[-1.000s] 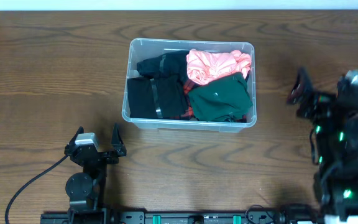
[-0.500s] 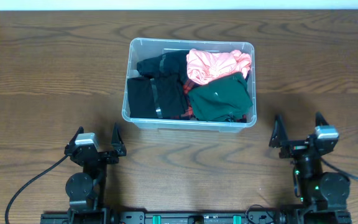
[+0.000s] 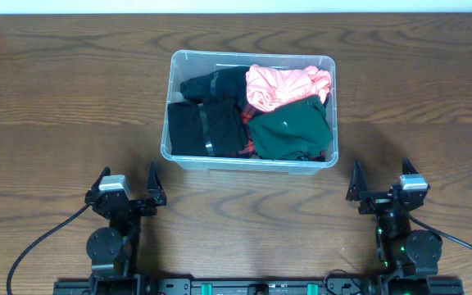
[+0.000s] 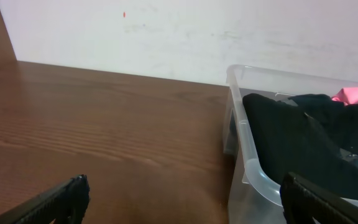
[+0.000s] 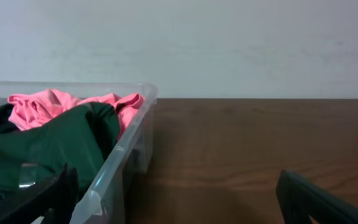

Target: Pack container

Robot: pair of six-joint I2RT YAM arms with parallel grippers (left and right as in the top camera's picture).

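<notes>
The clear plastic container stands at the table's middle, holding black clothes, a pink garment and a dark green garment. My left gripper is open and empty, near the front edge, left of the container. My right gripper is open and empty, near the front edge, right of the container. In the left wrist view the container with black cloth lies ahead to the right. In the right wrist view the container with green cloth and pink cloth lies ahead to the left.
The brown wooden table runs all round the container. A white wall stands behind the table's far edge. A black cable trails from the left arm's wrist.
My right arm has swung down from the right side and settled at its place near the front edge, its gripper open. The left arm and the container have not moved.
</notes>
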